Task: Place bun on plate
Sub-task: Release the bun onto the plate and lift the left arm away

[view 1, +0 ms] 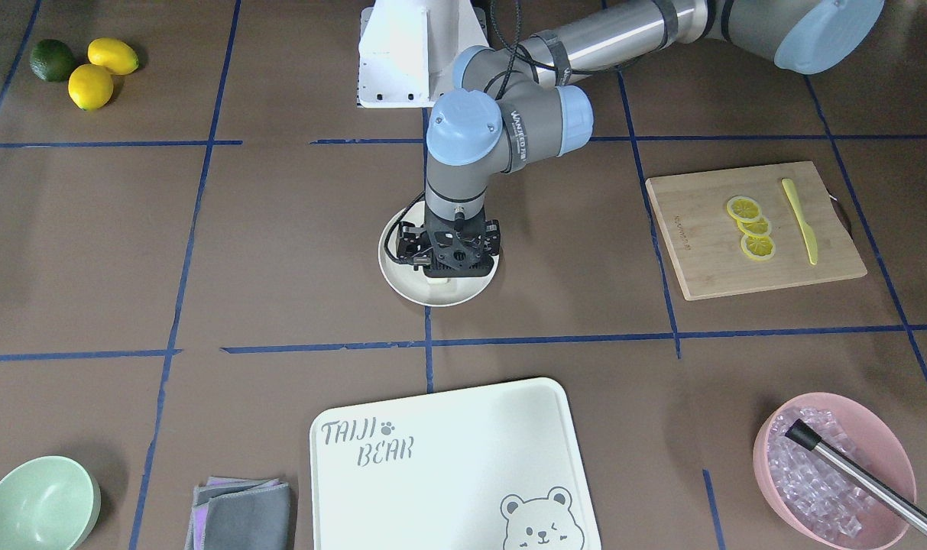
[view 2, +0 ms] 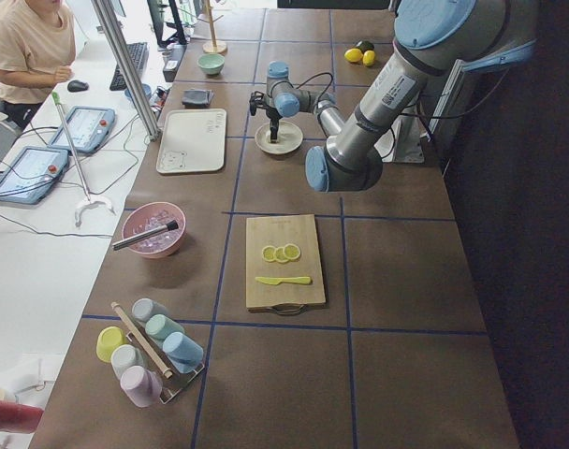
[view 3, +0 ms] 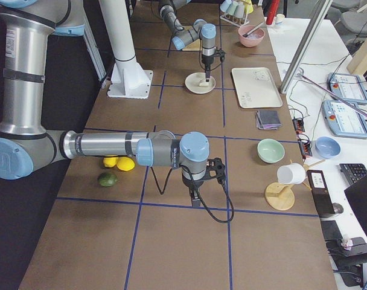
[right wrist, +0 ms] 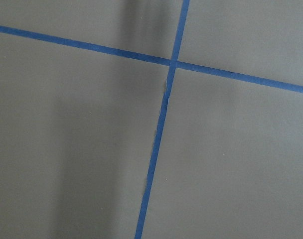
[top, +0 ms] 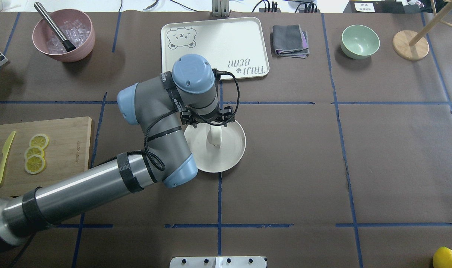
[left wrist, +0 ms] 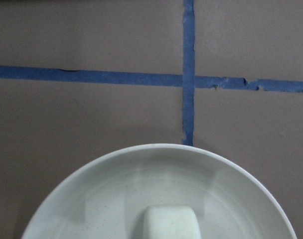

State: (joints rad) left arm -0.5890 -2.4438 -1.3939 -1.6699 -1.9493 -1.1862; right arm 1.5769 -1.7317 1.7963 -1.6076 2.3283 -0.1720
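Note:
The round cream-white plate (top: 234,149) lies at the middle of the table, on a blue tape line. My left gripper (top: 213,129) points straight down over the plate's far half. Directly beneath it the white bun (top: 214,139) stands on end in the plate, not gripped; the fingers are open. The left wrist view shows the bun (left wrist: 171,222) at its bottom edge over the plate (left wrist: 91,199). My right gripper (view 3: 196,194) hangs over bare table near the lemons; whether it is open or shut I cannot tell.
Beyond the plate lies a bear-printed tray (top: 248,37). Beside it are a grey cloth (top: 289,40), a green bowl (top: 360,41) and a wooden stand (top: 411,44). A cutting board (top: 67,149) holds lemon slices (top: 35,153) and a yellow knife (top: 4,158). A pink ice bowl (top: 63,35) stands far left.

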